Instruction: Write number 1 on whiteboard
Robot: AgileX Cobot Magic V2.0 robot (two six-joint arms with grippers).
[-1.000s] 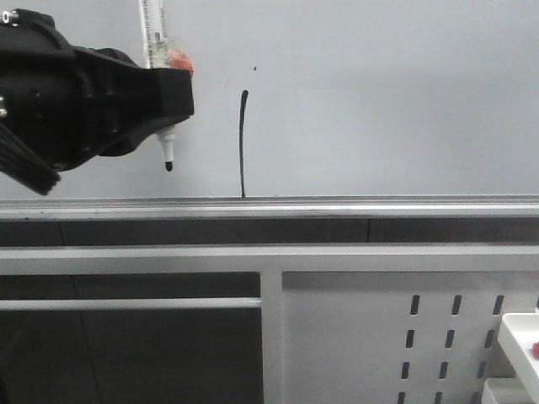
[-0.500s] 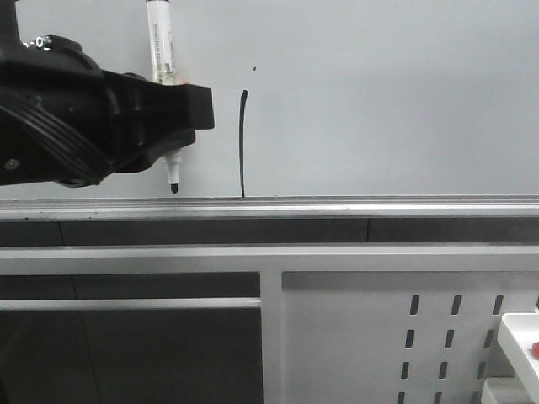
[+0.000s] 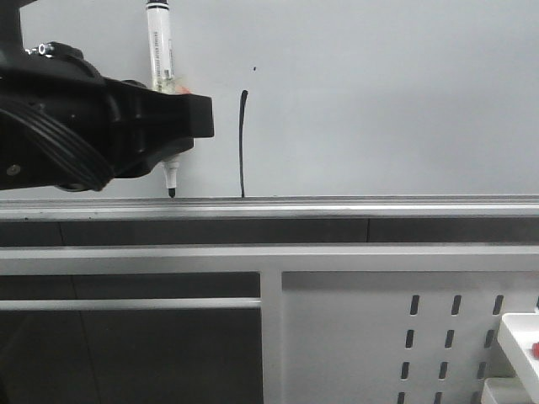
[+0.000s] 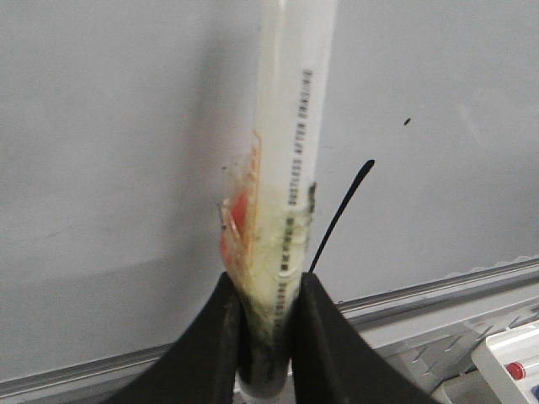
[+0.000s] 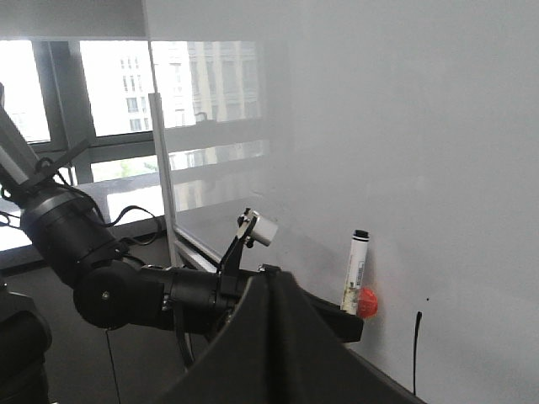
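Observation:
The whiteboard (image 3: 379, 109) fills the upper front view, with a silver rail (image 3: 337, 206) along its lower edge. The number 1 (image 3: 243, 143) is a thin black stroke with a tiny dot (image 3: 255, 68) above it; it also shows in the left wrist view (image 4: 341, 210) and right wrist view (image 5: 416, 353). My left gripper (image 3: 173, 126) is shut on the white marker pen (image 3: 160, 50), held upright left of the stroke, its black tip (image 3: 172, 192) just above the rail. In the left wrist view the fingers (image 4: 316, 324) clamp the pen (image 4: 290, 151). My right gripper (image 5: 269, 290) is shut and empty, away from the board.
A white perforated metal panel (image 3: 404, 337) stands below the rail at right. A white tray corner (image 3: 522, 337) with a red item sits at lower right. In the right wrist view, windows (image 5: 84, 93) and the left arm (image 5: 126, 286) lie to the board's left.
My left gripper has moved right and down with the pen; the pen tip has moved down slightly to just above the rail. The stroke is unchanged.

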